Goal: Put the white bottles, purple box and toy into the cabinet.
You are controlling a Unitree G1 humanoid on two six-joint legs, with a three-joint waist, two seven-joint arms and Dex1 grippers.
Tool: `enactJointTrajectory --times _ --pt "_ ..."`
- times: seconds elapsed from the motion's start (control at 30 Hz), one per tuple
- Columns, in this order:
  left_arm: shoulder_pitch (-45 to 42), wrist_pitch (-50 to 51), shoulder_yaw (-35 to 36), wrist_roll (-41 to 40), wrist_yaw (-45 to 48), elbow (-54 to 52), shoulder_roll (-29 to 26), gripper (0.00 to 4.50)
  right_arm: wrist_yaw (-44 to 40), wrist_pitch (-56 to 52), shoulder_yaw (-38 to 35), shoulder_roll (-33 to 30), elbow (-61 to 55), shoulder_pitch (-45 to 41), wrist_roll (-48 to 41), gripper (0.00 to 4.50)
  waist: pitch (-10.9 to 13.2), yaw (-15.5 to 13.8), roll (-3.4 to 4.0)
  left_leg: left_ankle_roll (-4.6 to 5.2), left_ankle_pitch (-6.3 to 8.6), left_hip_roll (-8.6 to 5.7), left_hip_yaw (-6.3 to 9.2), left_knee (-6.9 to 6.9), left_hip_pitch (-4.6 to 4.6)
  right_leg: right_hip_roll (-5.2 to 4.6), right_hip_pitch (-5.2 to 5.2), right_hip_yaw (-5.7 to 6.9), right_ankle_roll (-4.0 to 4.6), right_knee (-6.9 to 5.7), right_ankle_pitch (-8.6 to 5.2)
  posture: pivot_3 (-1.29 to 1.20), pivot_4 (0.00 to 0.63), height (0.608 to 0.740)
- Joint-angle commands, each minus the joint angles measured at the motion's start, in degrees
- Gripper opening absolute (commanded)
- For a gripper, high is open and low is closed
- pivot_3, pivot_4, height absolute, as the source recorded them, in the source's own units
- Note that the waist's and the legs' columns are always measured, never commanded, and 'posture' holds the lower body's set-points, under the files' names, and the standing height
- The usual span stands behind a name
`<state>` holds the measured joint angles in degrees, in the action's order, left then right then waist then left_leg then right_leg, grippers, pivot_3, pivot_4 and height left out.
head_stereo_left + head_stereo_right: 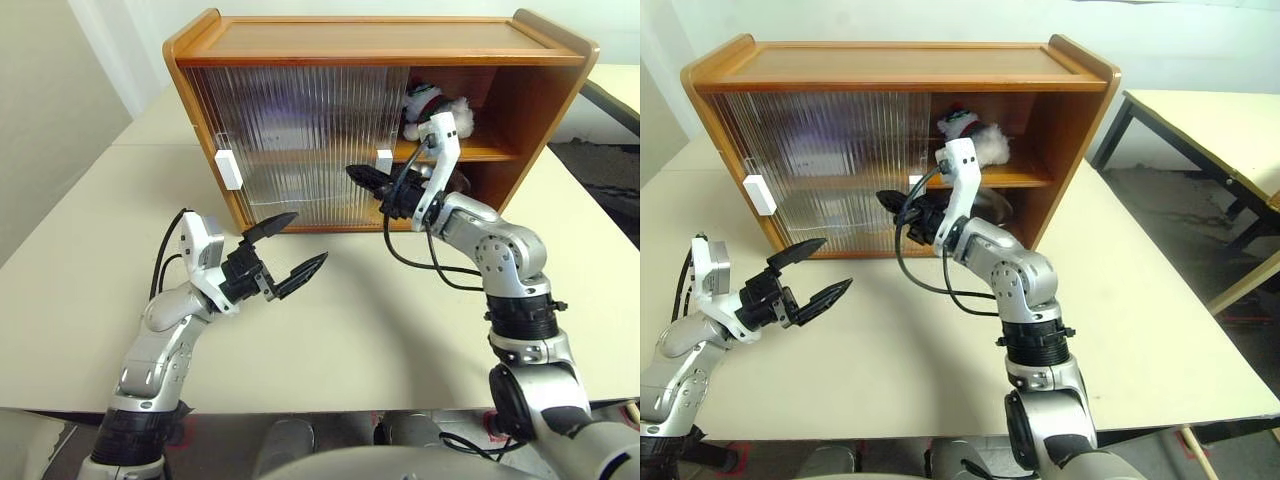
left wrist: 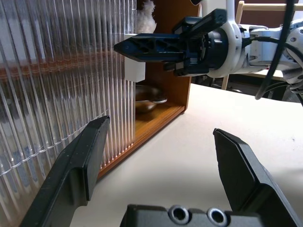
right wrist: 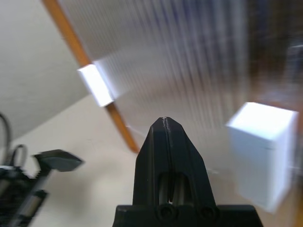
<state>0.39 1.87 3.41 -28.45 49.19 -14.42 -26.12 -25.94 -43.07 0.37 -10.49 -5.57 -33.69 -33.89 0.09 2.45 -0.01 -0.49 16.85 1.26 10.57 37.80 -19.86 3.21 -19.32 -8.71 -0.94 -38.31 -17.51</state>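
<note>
Two ribbed translucent doors (image 1: 300,140) front the smooth wooden cabinet (image 1: 370,40).

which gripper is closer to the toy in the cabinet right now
Right. The right gripper is shut and raised just before the cabinet, below and left of the toy on its upper shelf. The left gripper hangs open over the table, farther away.

We are finding no legible text, label, brand, number or sign in any view. We are checking the cabinet (image 1: 380,40), its ribbed sliding doors (image 1: 300,140), the two white handles (image 1: 229,168) and the toy (image 1: 432,108) on the upper shelf: all are showing bare of lettering. The surface (image 1: 350,330) is carrying no markings either.
</note>
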Motion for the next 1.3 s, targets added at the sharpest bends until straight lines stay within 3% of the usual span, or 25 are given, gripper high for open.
enactJointTrajectory --times 0.03,0.63,1.3 --pt "0.2 -0.8 -0.6 1.0 0.6 1.3 0.1 4.50 0.0 1.3 0.9 -0.8 0.1 -0.3 2.3 0.04 0.0 0.0 0.00 0.00 0.00 0.01 -0.01 0.00 0.00 0.00 -0.02 0.00 0.01 0.00 0.01 -0.07 0.005 0.740" --pt "-0.1 -1.3 -0.9 1.3 1.3 2.2 0.8 4.50 3.8 2.7 1.1 -2.0 -0.5 -0.3 10.0 0.04 0.0 0.0 0.00 0.00 0.00 0.03 -0.01 0.00 -0.04 0.00 -0.06 0.00 -0.05 0.00 0.07 -0.08 0.010 0.740" --pt "-0.4 -0.8 -1.3 1.5 1.1 1.5 1.2 4.50 4.2 2.6 0.2 -5.6 -1.5 0.8 14.3 0.04 0.0 -0.1 0.00 -0.04 -0.04 0.01 -0.01 0.04 -0.04 0.00 -0.07 -0.02 0.46 0.00 0.14 -0.08 0.002 0.740"
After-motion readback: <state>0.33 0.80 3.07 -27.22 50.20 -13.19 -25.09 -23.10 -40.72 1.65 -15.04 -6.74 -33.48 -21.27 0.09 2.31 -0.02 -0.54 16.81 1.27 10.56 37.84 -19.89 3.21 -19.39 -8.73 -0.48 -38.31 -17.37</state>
